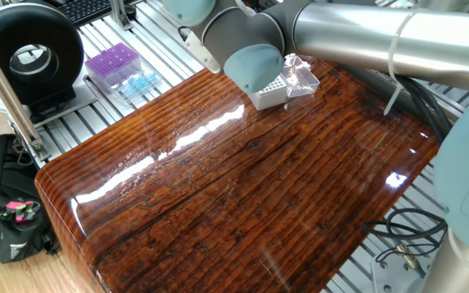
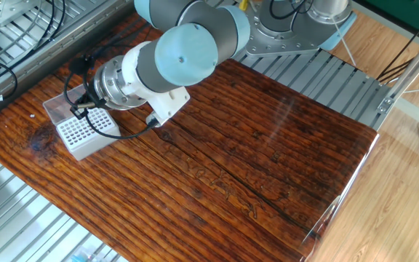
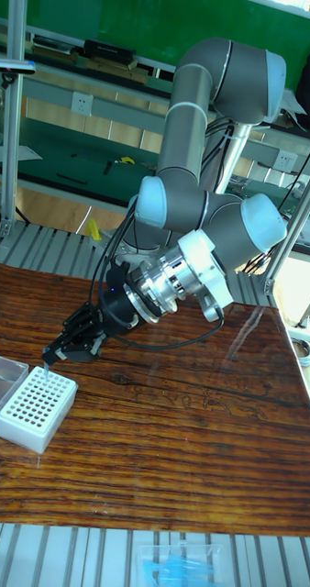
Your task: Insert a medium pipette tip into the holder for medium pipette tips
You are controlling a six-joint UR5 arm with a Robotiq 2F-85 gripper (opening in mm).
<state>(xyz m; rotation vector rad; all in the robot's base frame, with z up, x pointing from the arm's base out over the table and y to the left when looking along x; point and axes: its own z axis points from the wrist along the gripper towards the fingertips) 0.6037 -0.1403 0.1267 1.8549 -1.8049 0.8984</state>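
The holder for medium pipette tips is a white block with a grid of holes; its clear lid lies open at its far left side. My gripper hangs tilted just above the holder's back corner, shut on the medium pipette tip, a thin teal sliver that points down at the holes. From the other fixed view, the gripper is over the holder. In one fixed view the wrist covers most of the holder, and the tip is hidden.
A purple tip box and a heap of light-blue tips lie on the slatted metal left of the wooden board. Beyond them stands a black round device. A black bag sits beside the table.
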